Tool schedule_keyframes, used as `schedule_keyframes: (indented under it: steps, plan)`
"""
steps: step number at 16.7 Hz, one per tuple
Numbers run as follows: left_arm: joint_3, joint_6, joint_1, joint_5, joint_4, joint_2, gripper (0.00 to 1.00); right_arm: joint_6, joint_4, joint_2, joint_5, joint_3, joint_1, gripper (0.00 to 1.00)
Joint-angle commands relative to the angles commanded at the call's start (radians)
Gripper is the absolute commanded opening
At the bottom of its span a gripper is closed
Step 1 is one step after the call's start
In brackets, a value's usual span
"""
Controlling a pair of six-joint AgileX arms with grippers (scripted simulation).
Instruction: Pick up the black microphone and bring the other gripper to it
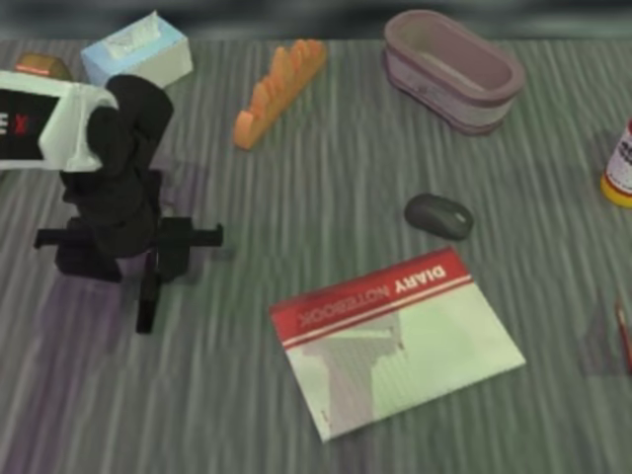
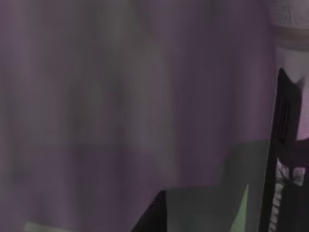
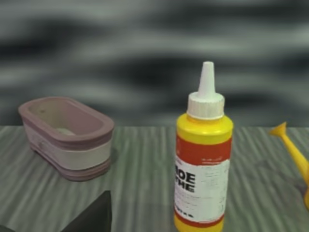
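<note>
A slim black stick, the black microphone's handle (image 1: pixel 146 301), pokes out toward the table's front from under my left gripper (image 1: pixel 133 259). Its mesh head is hidden beneath the gripper. That gripper hangs low over the table's left side on the arm with the white segment, open, straddling the stick. In the left wrist view one dark finger (image 2: pixel 152 217) shows over shadowed table, and a long black edge (image 2: pixel 285 145) runs beside it. The other gripper, my right one, is out of the top view. One dark finger (image 3: pixel 96 215) shows in the right wrist view, open with nothing held.
A dark grey mouse (image 1: pixel 439 215) and a red-and-white diary notebook (image 1: pixel 395 341) lie mid-table. At the back stand a tissue box (image 1: pixel 138 49), an orange rack (image 1: pixel 281 89) and a pink tub (image 1: pixel 454 69). A yellow glue bottle (image 3: pixel 203 159) stands at the right edge.
</note>
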Motion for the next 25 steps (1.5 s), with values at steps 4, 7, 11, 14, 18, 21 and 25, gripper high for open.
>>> schedule_keyframes:
  steps: [4,7,11,14,18,21,25]
  plan:
    - [0.0,0.0,0.0,0.0,0.0,0.0,0.0,0.0,0.0,0.0,0.0,0.0,0.0,1.0]
    - [0.0,0.0,0.0,0.0,0.0,0.0,0.0,0.0,0.0,0.0,0.0,0.0,0.0,1.0]
    - [0.015,0.019,0.0,-0.001,0.008,-0.065,0.0,0.0,0.0,0.0,0.0,0.0,0.0,1.0]
    - [-0.009,0.042,0.003,0.052,0.134,-0.088,0.0,0.0,0.0,0.0,0.0,0.0,0.0,1.0]
    - [-0.076,0.087,0.014,0.165,0.396,-0.141,0.0,0.0,0.0,0.0,0.0,0.0,0.0,1.0]
    - [-0.146,0.128,0.024,0.269,0.639,-0.194,0.0,0.0,0.0,0.0,0.0,0.0,0.0,1.0]
    - [-0.247,0.184,0.039,0.411,0.993,-0.278,0.0,0.0,0.0,0.0,0.0,0.0,0.0,1.0]
